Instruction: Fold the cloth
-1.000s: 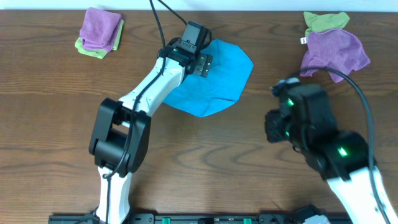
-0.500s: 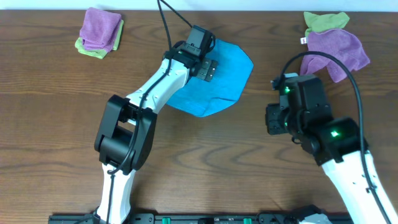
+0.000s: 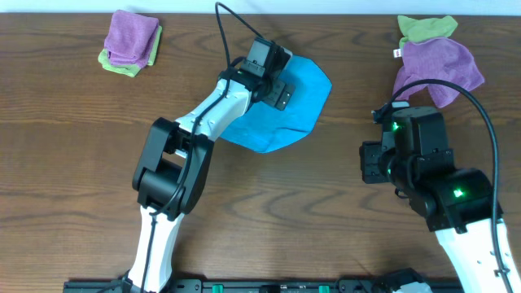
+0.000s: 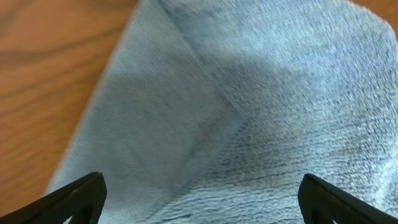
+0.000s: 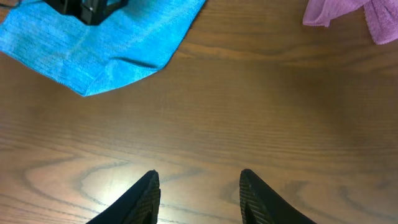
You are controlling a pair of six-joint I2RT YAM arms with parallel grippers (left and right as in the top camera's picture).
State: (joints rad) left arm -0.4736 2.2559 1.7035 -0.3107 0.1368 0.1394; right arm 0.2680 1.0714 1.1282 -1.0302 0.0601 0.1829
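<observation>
Both tools stand spread: the left tool (image 4: pixel 200 198) hovers over the blue cloth (image 3: pixel 299 104), which lies creased at the far middle of the desk (image 3: pixel 73 171); the right tool (image 5: pixel 198 194) hangs well apart over wood. Judged step: reaching for an edge; next, lower and pinch it.

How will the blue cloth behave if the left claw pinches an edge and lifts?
Likely floppy: the blue cloth lies flat with a soft crease, so it should drape from the left claw. Probably light; its nap looks fuzzy, so it may drag on the table rather than slide freely.
</observation>
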